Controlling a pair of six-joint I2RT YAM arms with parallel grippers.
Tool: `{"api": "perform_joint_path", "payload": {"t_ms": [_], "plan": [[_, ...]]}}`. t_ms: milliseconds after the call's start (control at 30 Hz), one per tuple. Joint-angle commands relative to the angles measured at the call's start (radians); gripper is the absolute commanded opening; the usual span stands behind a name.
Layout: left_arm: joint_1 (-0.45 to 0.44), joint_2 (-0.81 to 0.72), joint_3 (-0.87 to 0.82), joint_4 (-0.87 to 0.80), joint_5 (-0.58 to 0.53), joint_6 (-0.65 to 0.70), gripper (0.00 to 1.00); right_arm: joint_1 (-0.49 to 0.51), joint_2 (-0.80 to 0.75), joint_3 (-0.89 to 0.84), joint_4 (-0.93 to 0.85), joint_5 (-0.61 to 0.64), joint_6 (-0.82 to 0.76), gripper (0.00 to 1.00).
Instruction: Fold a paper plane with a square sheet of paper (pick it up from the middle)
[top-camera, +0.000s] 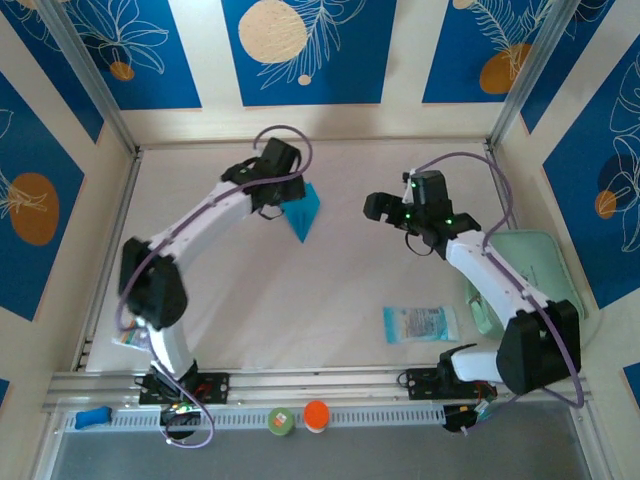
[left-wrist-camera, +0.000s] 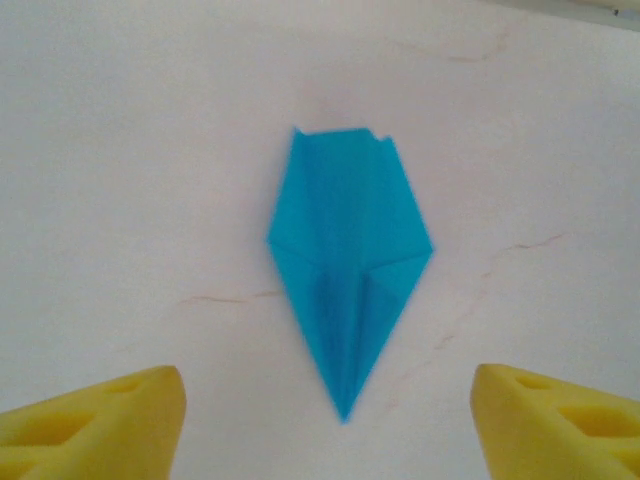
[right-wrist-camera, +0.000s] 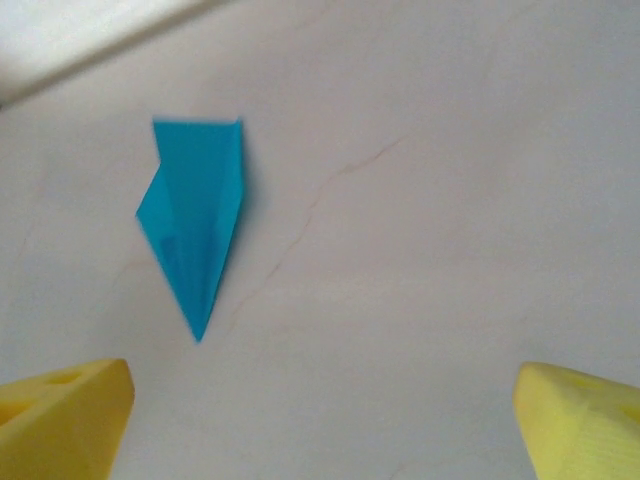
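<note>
The plane (top-camera: 303, 213) lies flat on the table (top-camera: 250, 300), a little left of centre and towards the far side. It is a cyan kite shape with its sharp tip pointing near and its blunt end far. The left wrist view shows its centre crease and two folded flaps meeting along it.

The left gripper (top-camera: 281, 197) is just beside the plane's far end, on its left. Its jaws are spread wide and hold nothing. From the wrist, the two yellow fingers (left-wrist-camera: 105, 422) sit at the bottom corners, with the plane's tip on the table between them and touching neither.

The right gripper (top-camera: 386, 211) is well apart from the plane, to its right, and turned towards it. It is also released. Its yellow fingers (right-wrist-camera: 62, 418) stand far apart with bare table between them, and in that view the plane lies off to the left.

A pale printed packet (top-camera: 420, 323) lies nearer on the right side. A mint-green tray (top-camera: 535, 262) sits at the right edge, partly under the right arm.
</note>
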Motion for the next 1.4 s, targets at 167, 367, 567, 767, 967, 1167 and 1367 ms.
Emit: {"api": "perform_joint_path", "payload": {"t_ms": [167, 367, 567, 767, 967, 1167, 1367], "plan": [[0.091, -0.445, -0.522, 0.295, -0.356, 0.162, 0.99, -0.032, -0.096, -0.146, 0.139, 0.367, -0.133, 0.99], [0.192, -0.670, -0.885, 0.575, -0.506, 0.339, 0.99, -0.040, -0.056, -0.326, 0.443, 0.423, -0.301, 0.99], [0.345, -0.743, -1.164, 0.943, -0.456, 0.502, 0.99, -0.075, 0.026, -0.390, 0.581, 0.445, -0.376, 0.99], [0.429, -0.624, -1.275, 1.255, -0.205, 0.618, 0.99, -0.126, 0.082, -0.482, 0.805, 0.326, -0.444, 0.99], [0.533, -0.481, -1.314, 1.490, 0.150, 0.606, 0.99, -0.208, 0.096, -0.542, 0.947, 0.102, -0.444, 0.99], [0.554, -0.330, -1.295, 1.596, 0.277, 0.617, 0.99, -0.241, 0.174, -0.583, 1.085, -0.020, -0.447, 0.99], [0.546, -0.251, -1.224, 1.530, 0.275, 0.631, 0.99, -0.254, 0.233, -0.585, 1.132, -0.052, -0.439, 0.99]]}}
